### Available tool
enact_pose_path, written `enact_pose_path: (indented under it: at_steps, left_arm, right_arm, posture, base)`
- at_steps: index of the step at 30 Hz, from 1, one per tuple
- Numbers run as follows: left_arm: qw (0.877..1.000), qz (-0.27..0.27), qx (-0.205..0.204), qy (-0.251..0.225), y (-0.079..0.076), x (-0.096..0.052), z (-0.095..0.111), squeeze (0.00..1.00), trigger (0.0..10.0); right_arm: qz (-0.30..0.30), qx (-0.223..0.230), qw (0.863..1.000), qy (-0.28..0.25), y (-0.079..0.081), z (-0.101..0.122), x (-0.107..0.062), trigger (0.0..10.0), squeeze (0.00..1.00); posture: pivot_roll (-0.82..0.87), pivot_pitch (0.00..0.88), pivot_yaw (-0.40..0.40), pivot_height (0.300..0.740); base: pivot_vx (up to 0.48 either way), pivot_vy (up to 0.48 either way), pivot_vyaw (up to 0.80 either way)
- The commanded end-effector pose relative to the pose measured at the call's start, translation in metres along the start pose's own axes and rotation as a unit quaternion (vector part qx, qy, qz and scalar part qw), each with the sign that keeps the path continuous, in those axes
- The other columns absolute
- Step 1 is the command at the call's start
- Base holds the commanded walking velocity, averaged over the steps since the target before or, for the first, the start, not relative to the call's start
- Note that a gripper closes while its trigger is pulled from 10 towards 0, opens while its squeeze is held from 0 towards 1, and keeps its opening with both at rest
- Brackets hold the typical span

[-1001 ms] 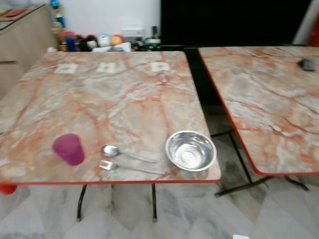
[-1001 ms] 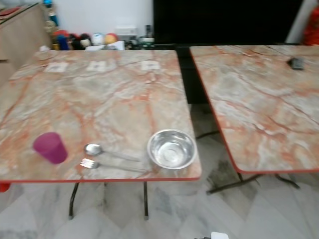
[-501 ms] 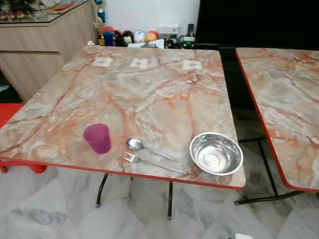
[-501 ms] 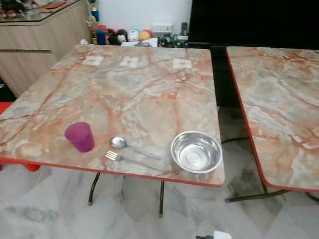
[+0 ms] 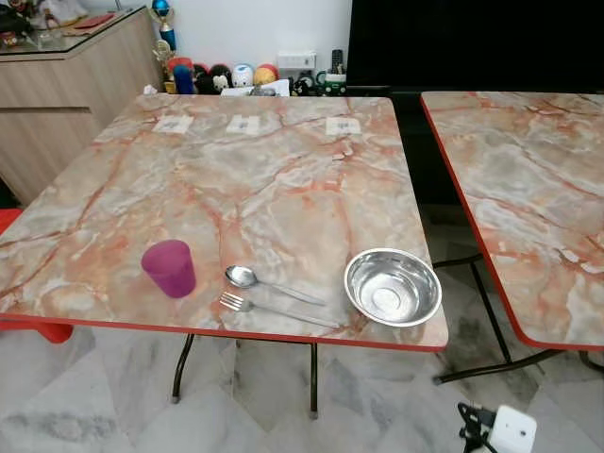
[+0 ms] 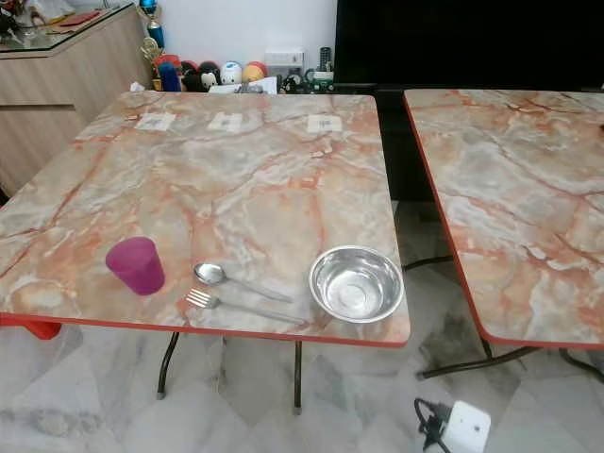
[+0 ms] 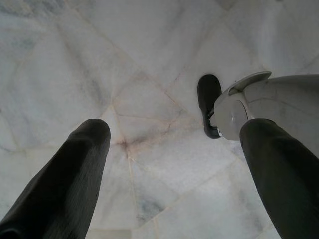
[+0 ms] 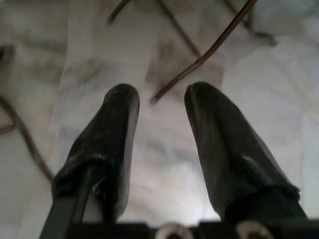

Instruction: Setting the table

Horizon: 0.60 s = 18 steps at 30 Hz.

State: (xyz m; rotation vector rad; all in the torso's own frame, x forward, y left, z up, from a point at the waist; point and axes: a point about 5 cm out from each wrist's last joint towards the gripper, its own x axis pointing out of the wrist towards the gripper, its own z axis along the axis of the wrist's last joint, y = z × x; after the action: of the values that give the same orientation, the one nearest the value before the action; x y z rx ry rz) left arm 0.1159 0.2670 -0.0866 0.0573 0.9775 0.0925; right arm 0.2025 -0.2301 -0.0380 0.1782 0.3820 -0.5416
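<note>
Standing before the marble table [image 5: 283, 179], the robot looks to be at the approach step: a purple cup [image 5: 170, 268] sits at 7 o'clock on the top, a spoon [image 5: 269, 284] and fork [image 5: 274, 309] at 6, a steel bowl [image 5: 393, 286] at 5. Both arms hang toward the floor, the left gripper [image 7: 169, 164] spread wide and the right gripper [image 8: 162, 144] parted, each holding nothing. Next, I judge, it must raise an arm over the near edge and choose a piece to place.

Near edge crowded: cup [image 5: 170, 267], spoon [image 5: 269, 282], fork [image 5: 274, 310], bowl [image 5: 393, 287]; table [image 5: 236, 179] behind open.
</note>
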Motion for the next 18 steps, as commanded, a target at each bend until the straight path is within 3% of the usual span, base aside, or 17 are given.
enact_pose_path:
  at_steps: [1,13,18]
  left_arm:
    - [1.0,0.003,-0.004,0.01,0.001,-0.002,-0.006,0.0,10.0]
    - [1.0,-0.003,0.003,0.01,0.001,-0.002,-0.006,0.0,10.0]
    - [1.0,-0.003,0.004,0.009,0.001,-0.002,-0.005,0.0,10.0]
  right_arm:
    - [-0.028,0.019,0.999,-0.026,-0.008,0.005,-0.005,10.0,0.0]
    - [0.022,-0.014,0.989,-0.144,-0.007,0.057,-0.04,10.0,0.0]
    - [0.045,-0.023,0.978,-0.204,0.009,0.095,-0.034,10.0,0.0]
  posture:
    - [-0.02,0.086,-0.006,0.74]
    - [-0.04,0.077,-0.01,0.74]
    - [-0.04,0.065,-0.006,0.74]
  base:
    - [0.0,0.0,0.0]
    - [0.0,0.0,0.0]
    - [0.0,0.0,0.0]
